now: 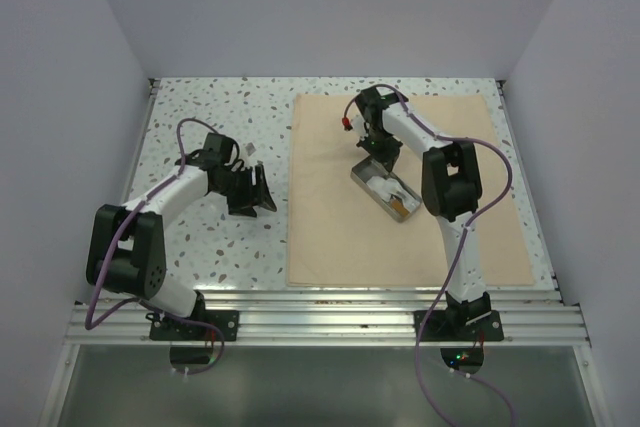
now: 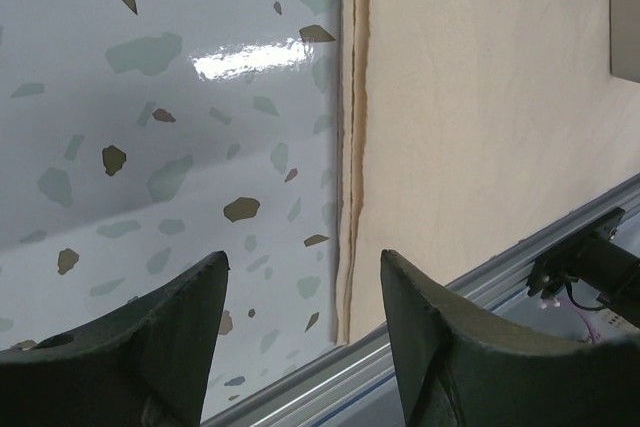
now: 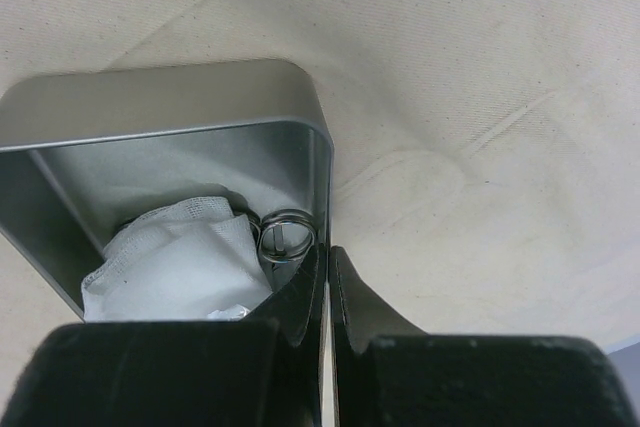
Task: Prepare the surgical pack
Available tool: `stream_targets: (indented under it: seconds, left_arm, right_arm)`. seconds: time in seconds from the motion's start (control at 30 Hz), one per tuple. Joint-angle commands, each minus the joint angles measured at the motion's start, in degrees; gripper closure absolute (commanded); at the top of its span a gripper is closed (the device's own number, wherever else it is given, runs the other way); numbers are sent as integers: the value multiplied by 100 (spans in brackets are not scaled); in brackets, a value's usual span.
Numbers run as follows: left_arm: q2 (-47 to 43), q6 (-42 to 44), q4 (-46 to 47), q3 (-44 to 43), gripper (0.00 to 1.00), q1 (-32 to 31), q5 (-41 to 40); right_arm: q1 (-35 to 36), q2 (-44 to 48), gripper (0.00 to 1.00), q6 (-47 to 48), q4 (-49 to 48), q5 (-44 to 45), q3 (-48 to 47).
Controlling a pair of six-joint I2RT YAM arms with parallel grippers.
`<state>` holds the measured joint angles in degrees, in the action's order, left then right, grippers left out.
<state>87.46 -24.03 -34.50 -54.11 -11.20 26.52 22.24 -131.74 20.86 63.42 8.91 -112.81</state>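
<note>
Scissors [image 3: 285, 237] largely under gauze [image 3: 170, 262] in tray [image 3: 170, 97]

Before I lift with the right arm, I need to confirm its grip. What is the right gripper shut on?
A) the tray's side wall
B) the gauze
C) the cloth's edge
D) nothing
A: in the right wrist view the right gripper is shut across the wall of the tray, with one finger inside next to the gauze and the other outside over the cloth.

1. Plain pale walls [image 1: 330, 7] enclose the table on three sides.
2. The glossy white tabletop [image 1: 200, 117], flecked like terrazzo, carries a bright glare [image 2: 250, 57].
3. Ribbed aluminium rails [image 1: 330, 312] line its near edge.
</note>
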Motion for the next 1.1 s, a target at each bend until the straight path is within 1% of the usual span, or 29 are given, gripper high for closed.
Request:
stream_targets:
  seconds: [0.0,0.2,1.07]
  left_arm:
    - [25,-119,-4,-135,34,57,134]
    - [-18,-181,66,-65,34,57,257]
    - [-62,-93,58,-56,34,57,274]
  right_arm:
    - [61,-124,100,489,-75,-64,-153]
    - [61,-88,100,524,-102,-64,-39]
    - [88,79,100,498,-93,-21,357]
